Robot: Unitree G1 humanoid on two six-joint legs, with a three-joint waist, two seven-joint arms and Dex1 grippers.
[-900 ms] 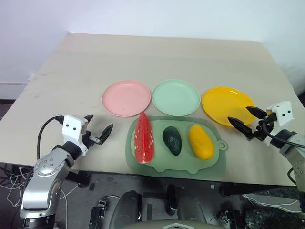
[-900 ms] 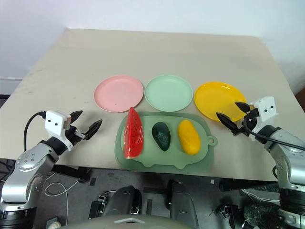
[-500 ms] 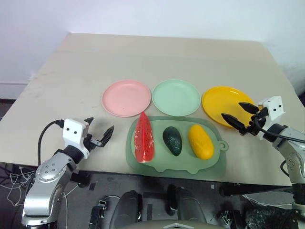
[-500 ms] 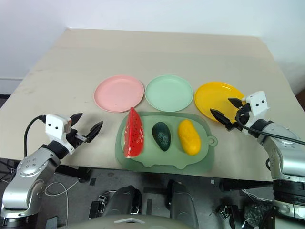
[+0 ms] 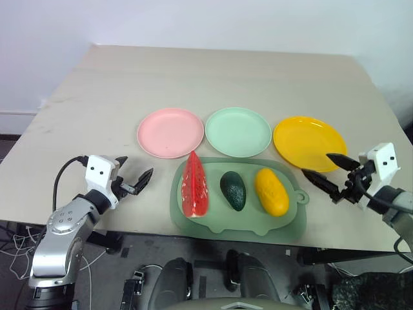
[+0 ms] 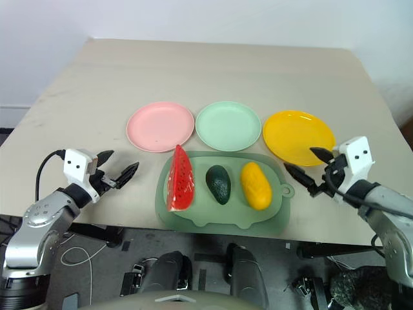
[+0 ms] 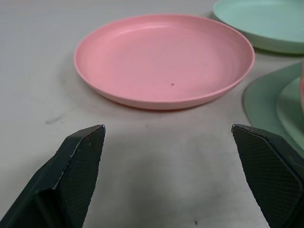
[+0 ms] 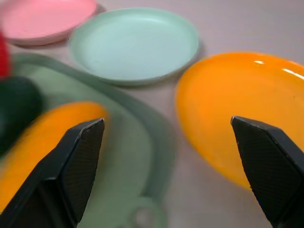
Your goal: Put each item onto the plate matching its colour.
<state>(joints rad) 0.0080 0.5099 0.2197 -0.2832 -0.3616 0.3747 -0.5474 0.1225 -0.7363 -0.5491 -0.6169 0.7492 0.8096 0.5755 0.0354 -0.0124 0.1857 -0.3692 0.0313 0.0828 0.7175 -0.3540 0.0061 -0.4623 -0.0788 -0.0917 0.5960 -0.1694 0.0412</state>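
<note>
At the counter's (image 5: 97, 84) near edge, the left gripper (image 5: 132, 183) and right gripper (image 5: 328, 174) hover wide open and empty either side of a green tray (image 5: 293, 223) holding the watermelon (image 5: 193, 188), avocado (image 5: 233, 190) and mango (image 5: 271, 190). All three look light, rigid and probably slick; the rounded fruits seem best pinched across their middles, the wedge across its flat faces. Beyond wait pink (image 5: 170, 132), mint (image 5: 238, 132) and yellow (image 5: 308, 142) plates, all bare.

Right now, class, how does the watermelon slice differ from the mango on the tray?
The watermelon slice is a red wedge standing on edge, coming to a point; the mango is a yellow-orange oval lying flat. The watermelon slice sits at the tray's left end, the mango at its right. Both rest on the tray, not yet on plates.
</note>
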